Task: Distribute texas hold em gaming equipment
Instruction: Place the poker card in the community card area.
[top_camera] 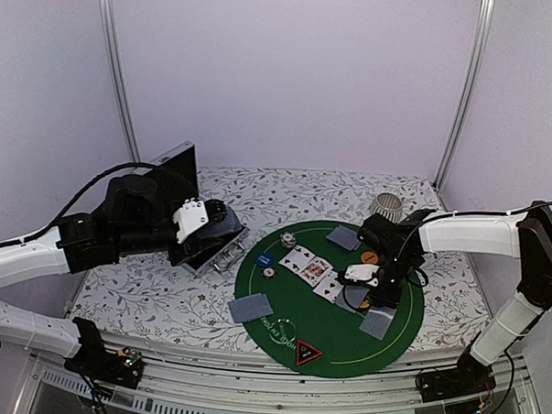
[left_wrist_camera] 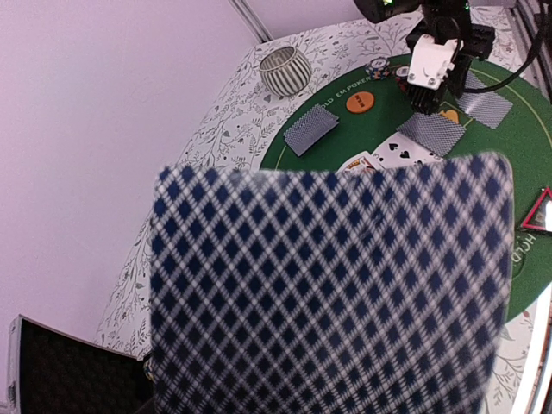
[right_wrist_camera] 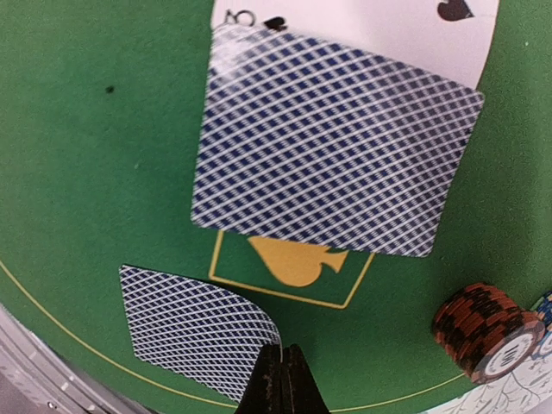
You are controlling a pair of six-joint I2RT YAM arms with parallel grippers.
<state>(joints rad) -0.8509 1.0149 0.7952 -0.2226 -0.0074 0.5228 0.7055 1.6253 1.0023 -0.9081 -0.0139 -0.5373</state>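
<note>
My left gripper (top_camera: 211, 224) holds a deck of grey-blue-backed cards (left_wrist_camera: 328, 285) up beside the case; the top card's back fills the left wrist view and hides the jaws. My right gripper (right_wrist_camera: 283, 379) is shut on the lifted corner of a face-down card (right_wrist_camera: 194, 332) at the green mat's near right edge (top_camera: 376, 323). Another face-down card (right_wrist_camera: 336, 147) lies above it over a yellow spade mark. An orange-brown chip stack (right_wrist_camera: 487, 332) stands to the right. Three face-up cards (top_camera: 315, 271) lie mid-mat. Blue (top_camera: 264, 260), white (top_camera: 269, 272) and orange (top_camera: 370, 258) discs and the black triangle (top_camera: 308, 352) lie on the mat.
The round green mat (top_camera: 281, 299) lies on a flowered cloth. More face-down cards lie at its left (top_camera: 251, 307) and back (top_camera: 343, 237). A chip stack (top_camera: 286, 240) stands at the back left. The ribbed cup (top_camera: 386, 207) stands behind the mat. The open case (top_camera: 177, 175) stands at the left.
</note>
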